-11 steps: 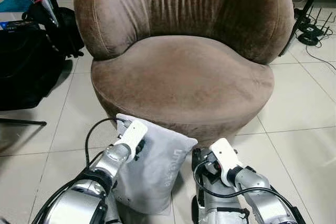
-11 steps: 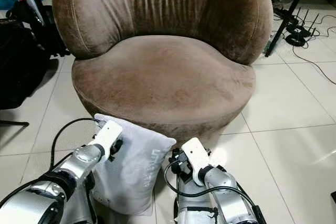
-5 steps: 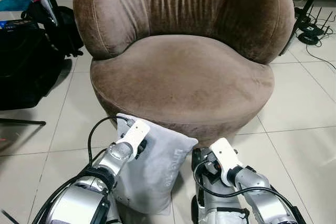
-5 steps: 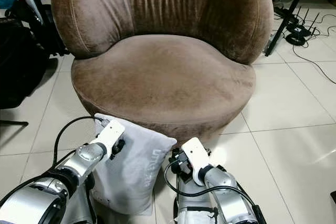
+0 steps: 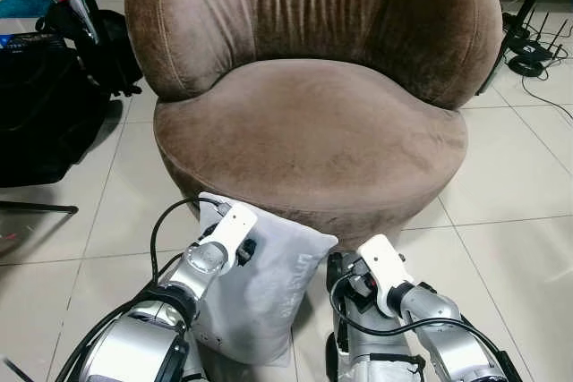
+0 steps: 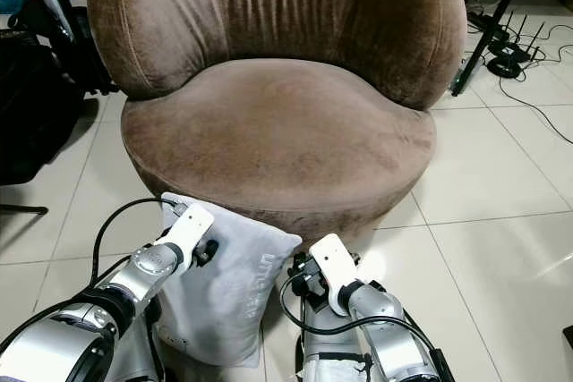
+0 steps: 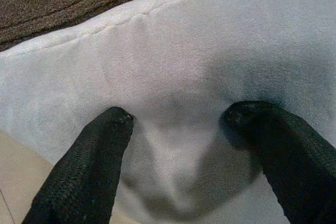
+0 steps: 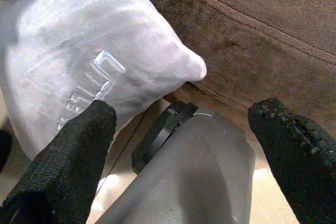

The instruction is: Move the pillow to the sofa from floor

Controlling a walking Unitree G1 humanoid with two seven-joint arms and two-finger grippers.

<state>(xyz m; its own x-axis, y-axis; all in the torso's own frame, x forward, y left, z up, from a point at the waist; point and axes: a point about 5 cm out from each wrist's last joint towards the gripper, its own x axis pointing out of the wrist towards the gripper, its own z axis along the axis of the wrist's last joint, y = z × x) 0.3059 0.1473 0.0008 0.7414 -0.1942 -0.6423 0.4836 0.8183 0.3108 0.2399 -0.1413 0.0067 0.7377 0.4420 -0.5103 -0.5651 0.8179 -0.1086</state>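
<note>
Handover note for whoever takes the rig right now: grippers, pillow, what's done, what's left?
Left gripper: open, fingertips pressed into the grey pillow, not closed on it.
Right gripper: open, beside the pillow's corner, holding nothing.
Pillow: upright on the tiled floor, leaning against the front of the brown sofa.
Done: both arms positioned at the pillow.
Left: grasp it, lift it, set it on the sofa seat.

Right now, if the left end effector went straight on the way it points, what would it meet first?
The grey pillow: the open left end effector already has its fingertips at the fabric.
</note>
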